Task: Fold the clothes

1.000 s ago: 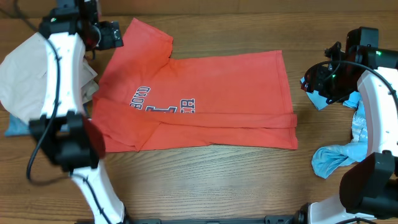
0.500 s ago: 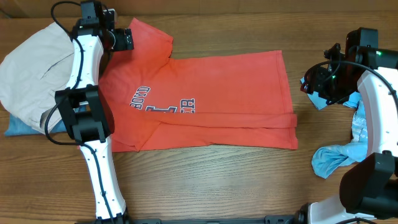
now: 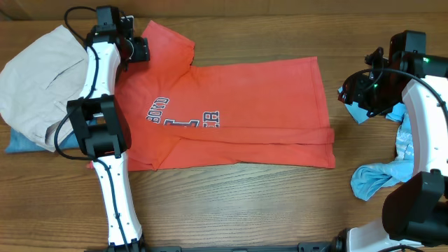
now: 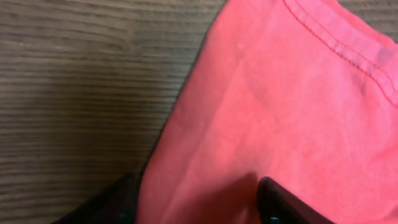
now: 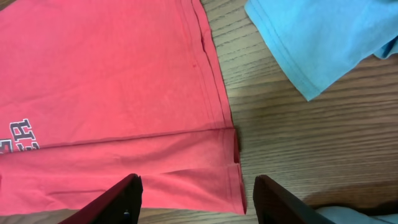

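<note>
A red-orange T-shirt (image 3: 231,105) with navy-and-white lettering lies flat across the table, its lower edge folded up. My left gripper (image 3: 142,49) is down at the upper-left sleeve (image 4: 280,93). Its jaws stand apart with the sleeve's edge cloth lying flat between them (image 4: 199,205), one finger over wood and the other on the fabric. My right gripper (image 3: 352,91) hovers open and empty just off the T-shirt's right hem (image 5: 224,124). A light sky-blue shirt (image 3: 399,154) lies crumpled at the right, with one corner (image 5: 323,37) showing in the right wrist view.
Beige trousers (image 3: 38,77) are piled at the far left over a bit of blue denim (image 3: 17,143). Bare wooden tabletop (image 3: 245,203) runs along the front edge and between the two shirts.
My left arm swung in and settled at the upper-left sleeve, and its jaws narrowed around the sleeve edge. The right arm and the shirts have not moved.
</note>
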Available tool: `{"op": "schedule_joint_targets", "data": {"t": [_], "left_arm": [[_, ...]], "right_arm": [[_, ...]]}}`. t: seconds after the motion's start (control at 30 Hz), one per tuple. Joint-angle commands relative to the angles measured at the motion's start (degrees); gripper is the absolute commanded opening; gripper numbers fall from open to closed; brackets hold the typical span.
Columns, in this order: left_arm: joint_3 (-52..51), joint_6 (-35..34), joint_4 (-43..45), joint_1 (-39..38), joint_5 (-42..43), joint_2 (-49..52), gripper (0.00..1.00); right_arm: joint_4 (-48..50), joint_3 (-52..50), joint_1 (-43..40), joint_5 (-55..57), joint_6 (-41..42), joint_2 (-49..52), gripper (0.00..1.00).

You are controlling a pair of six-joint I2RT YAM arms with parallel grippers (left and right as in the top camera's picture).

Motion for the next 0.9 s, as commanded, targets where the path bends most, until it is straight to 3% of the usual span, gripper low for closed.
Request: {"op": "schedule_joint_targets", "data": {"t": [0.0, 0.07, 0.27, 0.57, 0.67, 0.87], "left_arm": [[0.59, 0.37, -1.44, -0.61, 1.33, 1.62, 0.38], [0.68, 0.28, -1.84, -0.70, 2.71, 1.60, 0.26], [4.22, -7.23, -7.80, 0.22, 4.20, 0.00, 0.13], [16.17, -9.79, -22.69, 0.96, 6.64, -5.92, 0.11], [16.46, -10.16, -26.12, 0.94, 6.54, -8.15, 0.11], [16.39, -10.12, -32.70, 0.92, 6.40, -9.01, 0.09]], "right_arm": [[-0.42, 0.66, -0.31, -0.66, -0.17, -0.66, 0.61], [-0.17, 0.66, -0.31, -0.66, -0.17, -0.66, 0.61], [7.15, 0.66, -0.31, -0.63, -0.17, -0.63, 0.53], [16.37, 2.03, 1.11, -0.63, -0.96, 4.83, 0.57], [17.79, 5.07, 3.13, 0.07, -2.16, 8.83, 0.66], [28.57, 10.34, 5.75, 0.44, -3.63, 18.93, 0.73]]}}
